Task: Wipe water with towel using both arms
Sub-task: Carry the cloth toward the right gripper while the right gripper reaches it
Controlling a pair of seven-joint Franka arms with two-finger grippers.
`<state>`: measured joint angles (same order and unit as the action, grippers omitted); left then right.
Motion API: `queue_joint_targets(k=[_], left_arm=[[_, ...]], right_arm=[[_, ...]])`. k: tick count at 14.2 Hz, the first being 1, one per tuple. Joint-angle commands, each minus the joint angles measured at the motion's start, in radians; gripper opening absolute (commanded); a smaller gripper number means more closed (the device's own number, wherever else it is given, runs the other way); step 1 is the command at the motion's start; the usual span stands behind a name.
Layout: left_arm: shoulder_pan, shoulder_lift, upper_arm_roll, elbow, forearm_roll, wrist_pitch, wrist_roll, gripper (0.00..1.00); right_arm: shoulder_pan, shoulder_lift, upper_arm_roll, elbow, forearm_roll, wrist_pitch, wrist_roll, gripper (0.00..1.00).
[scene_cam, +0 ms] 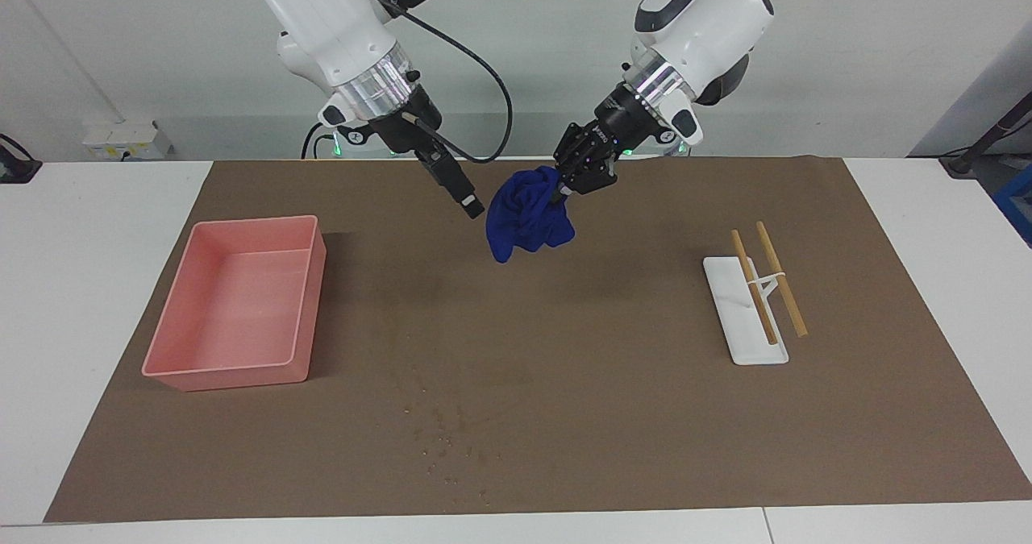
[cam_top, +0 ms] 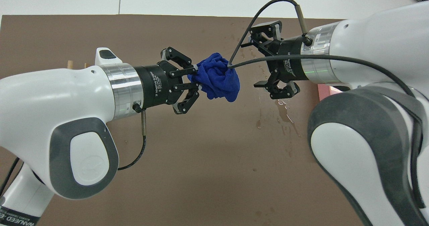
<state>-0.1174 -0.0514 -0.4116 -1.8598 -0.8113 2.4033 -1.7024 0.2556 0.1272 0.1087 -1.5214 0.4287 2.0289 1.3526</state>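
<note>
Facing view only: pink bin (scene_cam: pixel 234 306) at the right arm's end of the brown mat (scene_cam: pixel 613 415), white stand (scene_cam: pixel 746 310) with two wooden rods at the left arm's end, water (scene_cam: pixel 443 439) as tiny specks on the mat farther from the robots than the towel; overhead view shows the water (cam_top: pixel 280 114) as glistening streaks, partly covered by the right arm; stand and bin almost wholly hidden there by the arms. Towel (scene_cam: pixel 528 215) (cam_top: pixel 217 80) deep blue, bunched in many folds, hanging in the air over the mat's middle; left gripper (scene_cam: pixel 571 191) (cam_top: pixel 193 81) pinches one edge of it. Right gripper (scene_cam: pixel 474 207) (cam_top: pixel 268 63) just beside the towel, fingers spread, not touching cloth in the overhead view; fingers hard to make out in the facing view.
</note>
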Motion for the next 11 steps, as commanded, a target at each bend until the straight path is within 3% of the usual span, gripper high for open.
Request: queue_joint_targets(k=[1,5,6,7,8,9,10,11], left_arm=[[-0.048,-0.01,0.011,-0.022,-0.023,0.08,-0.026,0.0],[-0.085,-0.01,0.011,-0.022,-0.023,0.157,-0.048,0.0],[-0.093,-0.01,0.011,-0.024,-0.023,0.164,-0.048,0.0],[-0.093,-0.011,0.011,-0.025,-0.023,0.163,-0.046,0.0],[-0.091,-0.012,0.011,-0.028,-0.023,0.163,-0.045,0.0],[-0.091,-0.013,0.011,-0.03,-0.023,0.163,-0.045,0.0],[-0.091,-0.013,0.011,-0.03,-0.023,0.163,-0.045,0.0],[-0.093,-0.013,0.011,-0.03,-0.023,0.163,-0.043,0.0]], right_arm=[[0.022,0.019,-0.001,0.0,0.032,0.04,0.011,0.98],[0.074,0.028,-0.001,-0.017,0.028,0.065,0.026,0.95],[0.074,0.028,-0.001,-0.022,0.028,0.063,0.026,0.89],[0.074,0.026,-0.001,-0.022,0.028,0.06,0.026,0.75],[0.07,0.026,-0.001,-0.022,0.028,0.056,0.025,0.45],[0.064,0.026,-0.001,-0.022,0.028,0.047,0.025,0.08],[0.063,0.026,-0.003,-0.022,0.028,0.044,0.029,0.0],[0.06,0.025,-0.003,-0.02,0.028,0.033,0.031,0.0]])
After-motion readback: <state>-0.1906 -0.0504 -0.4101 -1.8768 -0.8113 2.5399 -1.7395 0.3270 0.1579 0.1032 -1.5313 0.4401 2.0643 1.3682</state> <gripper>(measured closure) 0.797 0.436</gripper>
